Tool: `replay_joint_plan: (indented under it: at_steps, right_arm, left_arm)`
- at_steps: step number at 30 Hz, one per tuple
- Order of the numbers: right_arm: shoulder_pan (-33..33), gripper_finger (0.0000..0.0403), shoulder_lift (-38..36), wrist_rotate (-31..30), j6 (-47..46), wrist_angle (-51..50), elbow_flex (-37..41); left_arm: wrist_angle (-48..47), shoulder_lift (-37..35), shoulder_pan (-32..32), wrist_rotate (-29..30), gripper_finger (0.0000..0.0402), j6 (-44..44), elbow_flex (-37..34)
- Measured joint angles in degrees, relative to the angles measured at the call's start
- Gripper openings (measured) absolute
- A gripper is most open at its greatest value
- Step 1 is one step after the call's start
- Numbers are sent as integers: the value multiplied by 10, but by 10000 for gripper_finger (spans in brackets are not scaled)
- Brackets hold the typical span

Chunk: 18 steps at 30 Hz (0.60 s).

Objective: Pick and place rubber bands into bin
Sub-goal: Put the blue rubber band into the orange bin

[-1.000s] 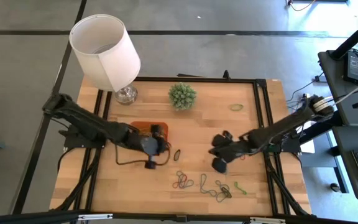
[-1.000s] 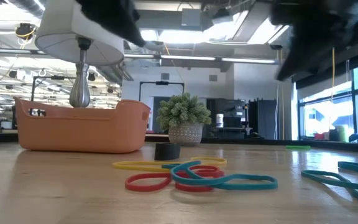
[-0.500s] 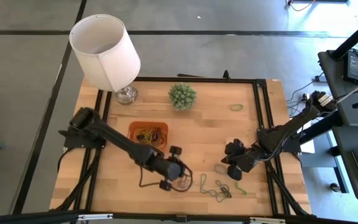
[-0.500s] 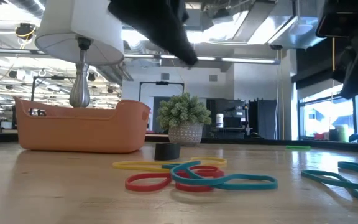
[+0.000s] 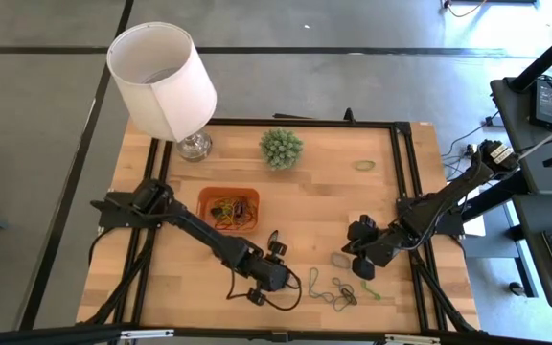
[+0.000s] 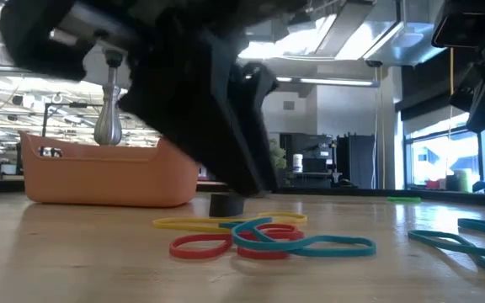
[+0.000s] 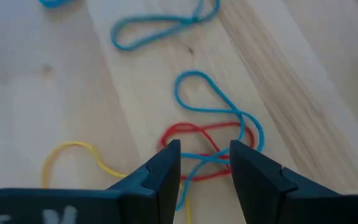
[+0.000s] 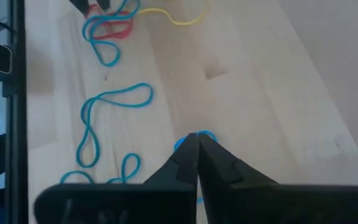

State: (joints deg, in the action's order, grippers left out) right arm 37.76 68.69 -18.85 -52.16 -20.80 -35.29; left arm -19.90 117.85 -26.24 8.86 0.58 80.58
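Wooden counter (image 5: 305, 206) lying under both arms, carrying a lamp (image 5: 161, 77) and a small plant (image 5: 282, 147) along the far edge. Bin (image 5: 204, 198), orange, sitting left of centre near the lamp, holding a tangle of bands already. Loose bands (image 5: 332, 289) lying near the front edge: a red, teal and yellow cluster (image 6: 259, 236) close to the low camera, teal loops (image 8: 114, 99) further right, one green band (image 5: 365, 165) well apart near the far right corner.

Left gripper (image 7: 204, 155) reaching out from the left side past the bin, hanging low over the red-and-teal cluster near the front edge. Jaws standing parted, one on each side of the crossing red (image 7: 197, 134) and teal strands, not closed on them. Whether the tips are touching the wood: cannot tell. Yellow band (image 7: 73, 155) lying just beside, left of the jaws in the wrist view.

Right gripper (image 8: 197, 146) waiting on the right half of the counter, near the teal loops. Jaws pressed together, tips meeting at a small teal loop (image 8: 194, 137); whether that loop is pinched between them or merely lying under them: cannot tell.

Office space with ceiling lights and windows showing beyond the counter in the low view.
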Motion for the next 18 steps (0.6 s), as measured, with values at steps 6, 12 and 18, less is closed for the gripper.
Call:
replay_joint_plan:
  at_steps: [6,12,18]
  right_arm:
    - [0,7,0,0,2,1,0]
    - [0,13,0,0,17,0,0]
    - [0,6,0,0,25,0,0]
  left_arm:
    - [4,14,0,0,130,2,0]
    - [4,17,0,3,129,2,0]
    - [-8,17,0,6,129,2,0]
